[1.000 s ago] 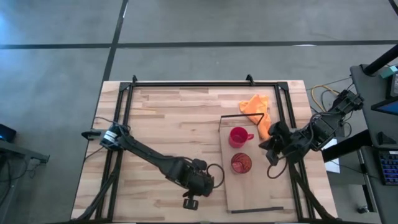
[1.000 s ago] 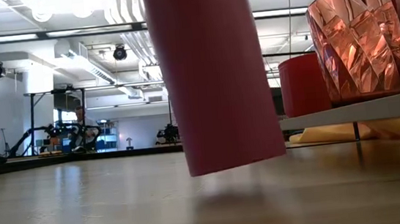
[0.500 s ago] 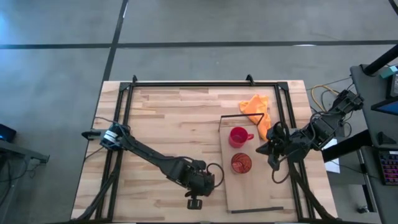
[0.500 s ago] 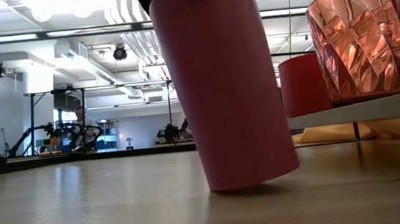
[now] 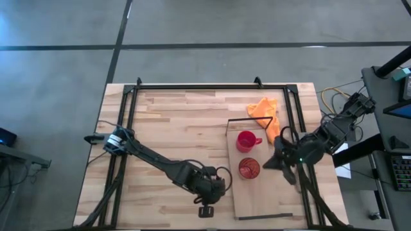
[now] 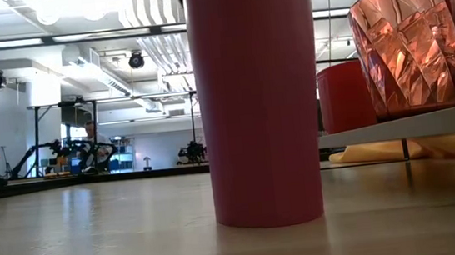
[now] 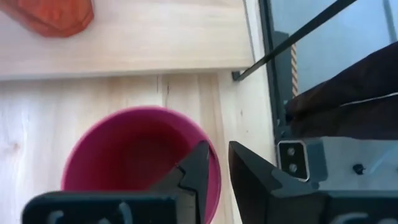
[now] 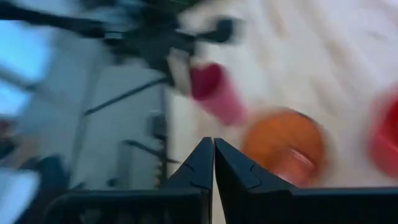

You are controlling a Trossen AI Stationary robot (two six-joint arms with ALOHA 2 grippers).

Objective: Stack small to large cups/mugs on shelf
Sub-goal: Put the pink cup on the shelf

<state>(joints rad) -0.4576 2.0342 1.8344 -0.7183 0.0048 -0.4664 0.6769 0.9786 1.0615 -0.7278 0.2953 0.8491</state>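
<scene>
Three cups are in play. Two stand on the shelf (image 5: pixel 257 196) at the bench's right side: the red mug (image 5: pixel 246 140) with its handle, and just in front of it the orange-red cup (image 5: pixel 249 169). The third, the magenta cup (image 6: pixel 257 99), stands upright on the bench (image 5: pixel 173 122) just left of the shelf. From above it is almost wholly hidden under the left gripper (image 5: pixel 207 204). In the left wrist view that gripper (image 7: pixel 222 171) is parted around the cup's rim (image 7: pixel 142 155), one finger inside and one outside. In the low view the cup's top is cut off. The right gripper (image 5: pixel 272 162) hangs over the shelf beside the orange-red cup, its fingers pressed together in its wrist view (image 8: pixel 213 163), where everything else is smeared. One orange cloth (image 5: pixel 266 115) lies behind the shelf.
</scene>
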